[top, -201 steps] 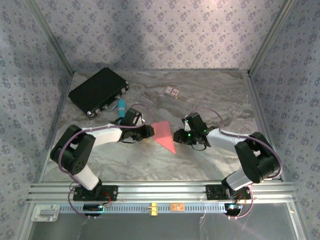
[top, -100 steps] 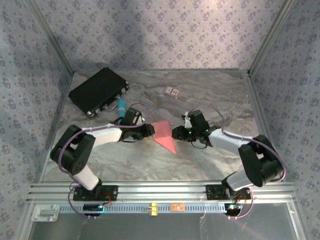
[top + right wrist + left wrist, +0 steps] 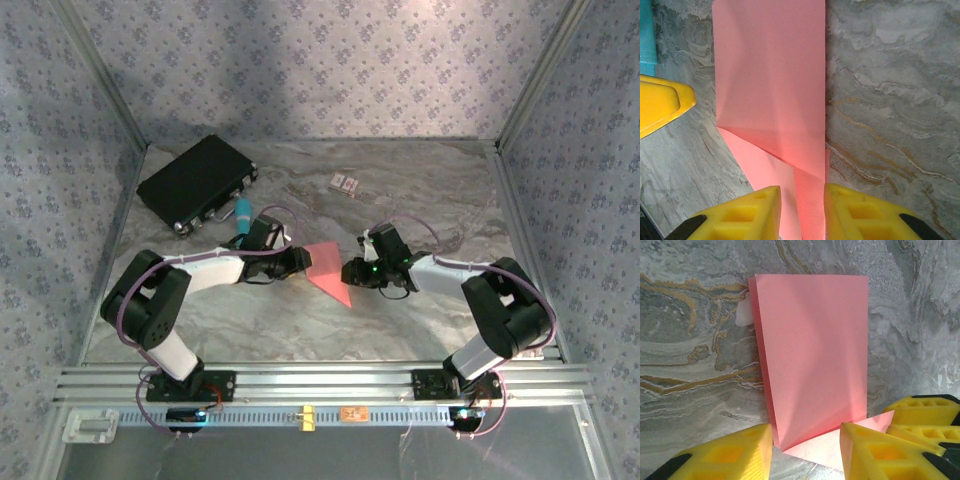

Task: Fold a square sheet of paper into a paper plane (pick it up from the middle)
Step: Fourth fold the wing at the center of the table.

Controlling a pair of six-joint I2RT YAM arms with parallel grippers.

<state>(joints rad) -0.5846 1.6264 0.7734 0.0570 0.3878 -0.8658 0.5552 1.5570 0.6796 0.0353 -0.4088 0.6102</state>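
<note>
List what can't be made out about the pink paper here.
- Top external: whether the left gripper or right gripper touches the folded salmon-pink paper sheet; too small.
- Left wrist: the sheet's lower flap, partly behind a yellow foam finger.
- Right wrist: its near end, cut by the bottom edge; the teal marker, cut by the left edge.

We have one fixed camera above and behind the arm bases, looking down and forward across the whole marble table (image 3: 300, 320) from well back. The two wrist cameras sit low and very near the tabletop, each looking out past its own jaws, with the left gripper (image 3: 806, 432) facing rightward and the right gripper (image 3: 801, 192) facing leftward, toward each other. All three views share the folded pink paper (image 3: 328, 268) at the table's middle.
</note>
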